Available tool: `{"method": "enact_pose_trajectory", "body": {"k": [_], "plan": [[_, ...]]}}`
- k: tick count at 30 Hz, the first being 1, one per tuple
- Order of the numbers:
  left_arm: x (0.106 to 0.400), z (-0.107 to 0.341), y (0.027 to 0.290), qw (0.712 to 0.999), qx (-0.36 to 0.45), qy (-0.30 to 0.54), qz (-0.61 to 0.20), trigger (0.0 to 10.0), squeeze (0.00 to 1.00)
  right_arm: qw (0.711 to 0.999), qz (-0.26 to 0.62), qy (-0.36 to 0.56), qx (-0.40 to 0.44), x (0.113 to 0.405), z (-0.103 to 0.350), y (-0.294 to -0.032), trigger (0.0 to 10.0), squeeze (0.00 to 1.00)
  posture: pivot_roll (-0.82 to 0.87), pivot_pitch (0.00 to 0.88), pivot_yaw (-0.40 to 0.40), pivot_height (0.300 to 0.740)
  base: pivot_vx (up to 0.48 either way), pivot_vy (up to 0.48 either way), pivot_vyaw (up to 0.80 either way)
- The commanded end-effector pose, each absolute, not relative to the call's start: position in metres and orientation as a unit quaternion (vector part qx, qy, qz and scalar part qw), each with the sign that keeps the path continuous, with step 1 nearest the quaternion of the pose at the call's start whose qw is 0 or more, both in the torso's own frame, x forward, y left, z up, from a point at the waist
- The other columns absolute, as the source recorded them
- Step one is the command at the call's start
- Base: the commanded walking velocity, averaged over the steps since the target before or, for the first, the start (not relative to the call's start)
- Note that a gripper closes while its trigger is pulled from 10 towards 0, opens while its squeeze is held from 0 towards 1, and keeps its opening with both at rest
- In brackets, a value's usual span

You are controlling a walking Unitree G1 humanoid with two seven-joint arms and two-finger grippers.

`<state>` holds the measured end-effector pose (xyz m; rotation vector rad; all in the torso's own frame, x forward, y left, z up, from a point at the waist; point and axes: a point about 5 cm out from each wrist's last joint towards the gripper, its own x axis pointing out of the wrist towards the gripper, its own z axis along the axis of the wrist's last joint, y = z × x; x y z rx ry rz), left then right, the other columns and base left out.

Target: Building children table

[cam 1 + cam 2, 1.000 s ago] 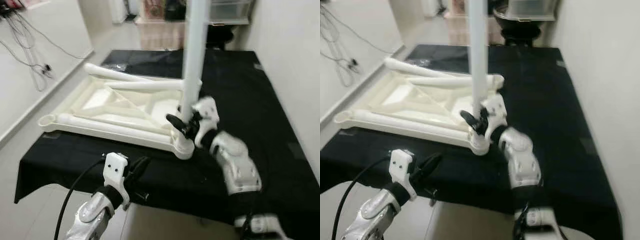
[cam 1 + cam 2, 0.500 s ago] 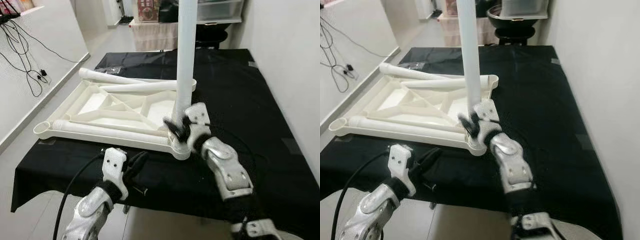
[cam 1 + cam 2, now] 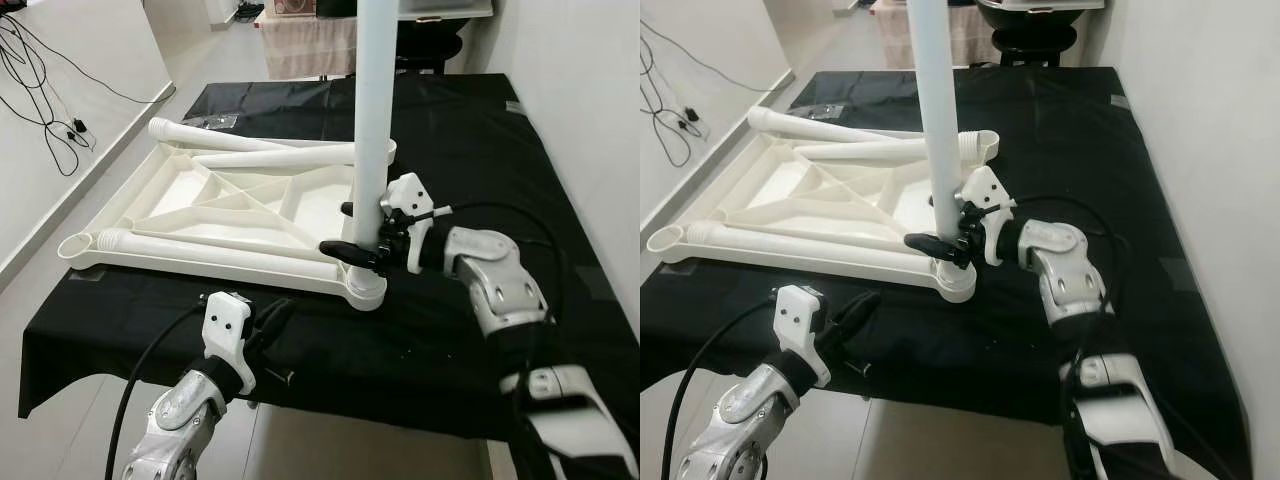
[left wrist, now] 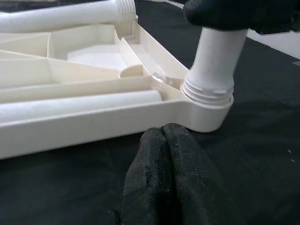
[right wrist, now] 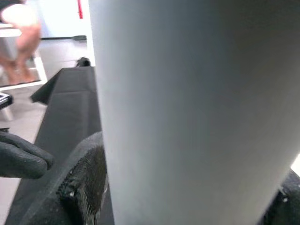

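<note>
On black cloth (image 3: pixel 470 130), loose legs (image 3: pixel 270 158) beside upright leg (image 3: pixel 372 120), right hand (image 3: pixel 362 232) gripping

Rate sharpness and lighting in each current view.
Eye views: sharp and evenly lit, the upright leg and tabletop crisp. Left wrist view: socket clear, left tool soft up close. Right wrist view: the leg blurred, grey and shaded at close range, background washed out.
</note>
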<state>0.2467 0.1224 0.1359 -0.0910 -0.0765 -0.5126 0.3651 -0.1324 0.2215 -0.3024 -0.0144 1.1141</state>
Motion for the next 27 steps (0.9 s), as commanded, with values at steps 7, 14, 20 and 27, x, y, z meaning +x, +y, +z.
{"method": "enact_pose_trajectory", "body": {"k": [7, 14, 20, 27], "plan": [[0.240, 0.135, 0.121, 0.965, -0.047, -0.030, -0.255, 10.0, 0.00, 0.807, 0.575, 0.010, -0.137, 0.370, 0.224, -0.125, 0.0, 0.00, 0.05, 0.184, 0.056, 0.740, 0.000, 0.000, 0.00], [0.239, 0.136, 0.120, 0.965, -0.050, -0.029, -0.257, 10.0, 0.00, 0.803, 0.582, 0.017, -0.126, 0.372, 0.223, -0.132, 0.0, 0.00, 0.04, 0.188, 0.055, 0.740, 0.000, 0.000, 0.00], [0.239, 0.136, 0.120, 0.965, -0.050, -0.029, -0.256, 10.0, 0.00, 0.853, 0.508, 0.028, -0.117, 0.370, 0.203, -0.139, 0.0, 0.00, 0.03, 0.190, 0.038, 0.740, 0.000, 0.000, 0.00], [0.244, 0.135, 0.125, 0.966, -0.043, -0.028, -0.254, 10.0, 0.00, 0.966, 0.220, 0.087, -0.109, 0.321, 0.133, -0.109, 0.0, 0.00, -0.01, 0.176, 0.079, 0.740, 0.000, 0.000, 0.00]]}}
